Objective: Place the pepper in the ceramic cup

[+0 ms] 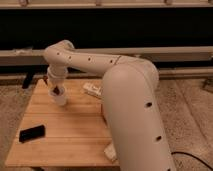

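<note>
The white ceramic cup (pixel 60 98) stands on the wooden table (pixel 70 127) near its far left corner. My gripper (pixel 56 90) points down right over the cup's rim, at the end of the white arm that reaches in from the right. A small dark red piece, the pepper (pixel 56 92), shows at the gripper's tip just at the cup's mouth. I cannot tell whether it is still held or lies in the cup.
A black flat object (pixel 32 133) lies near the table's left front. A pale flat object (pixel 92 90) lies at the back, right of the cup. Another pale item (pixel 110 150) sits at the front edge, partly behind my arm. Speckled floor surrounds the table.
</note>
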